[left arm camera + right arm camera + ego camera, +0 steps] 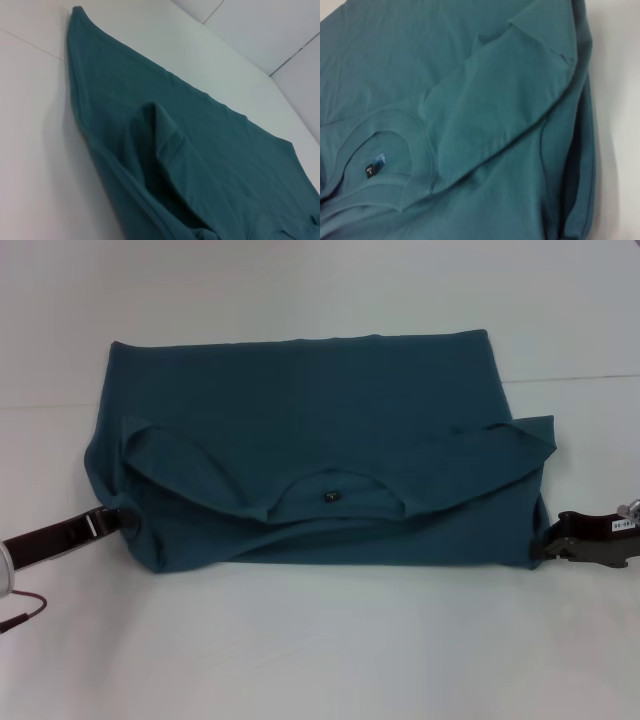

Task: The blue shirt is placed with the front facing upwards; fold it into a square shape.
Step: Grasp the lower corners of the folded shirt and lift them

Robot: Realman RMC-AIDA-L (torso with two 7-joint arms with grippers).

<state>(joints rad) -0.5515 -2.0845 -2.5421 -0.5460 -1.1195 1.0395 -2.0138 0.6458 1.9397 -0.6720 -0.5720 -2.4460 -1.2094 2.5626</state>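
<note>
You've got blue shirt folded across table, collar facing robot. Left gripper and right gripper at near corners; both grip the shirt.

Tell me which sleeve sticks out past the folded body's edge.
The sleeve on the robot's right of the blue shirt; the left sleeve stays within the outline.

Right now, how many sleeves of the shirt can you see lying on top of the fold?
2. One sleeve lies on the blue shirt toward the left gripper; the other sleeve toward the right gripper. Both lie flat, flanking the neckline.
</note>
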